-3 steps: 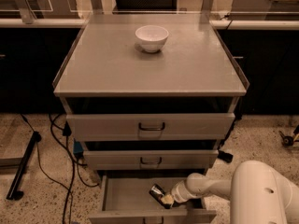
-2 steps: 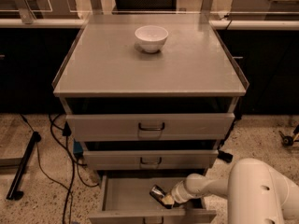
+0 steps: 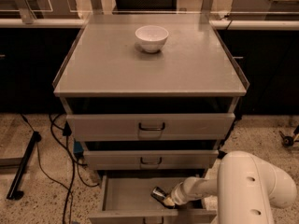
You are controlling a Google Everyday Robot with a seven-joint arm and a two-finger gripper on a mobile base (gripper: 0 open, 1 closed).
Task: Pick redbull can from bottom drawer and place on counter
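Observation:
The bottom drawer [image 3: 122,196] is pulled open at the foot of the grey cabinet. The redbull can [image 3: 158,193] lies tilted on the right part of the drawer floor, dark with a silver end. My gripper [image 3: 167,200] reaches into the drawer from the right on a white arm and sits right against the can's near end. Above, the counter [image 3: 107,64] is a broad flat grey top.
A white bowl [image 3: 152,38] stands at the back middle of the counter. Two closed drawer fronts with dark handles [image 3: 152,126] sit above the open drawer. Black cables [image 3: 65,157] and a dark stand leg [image 3: 23,164] lie on the speckled floor at the left.
The gripper has held nearly still at the can inside the drawer, while the upper part of the arm has swung to the left. The can has not visibly moved.

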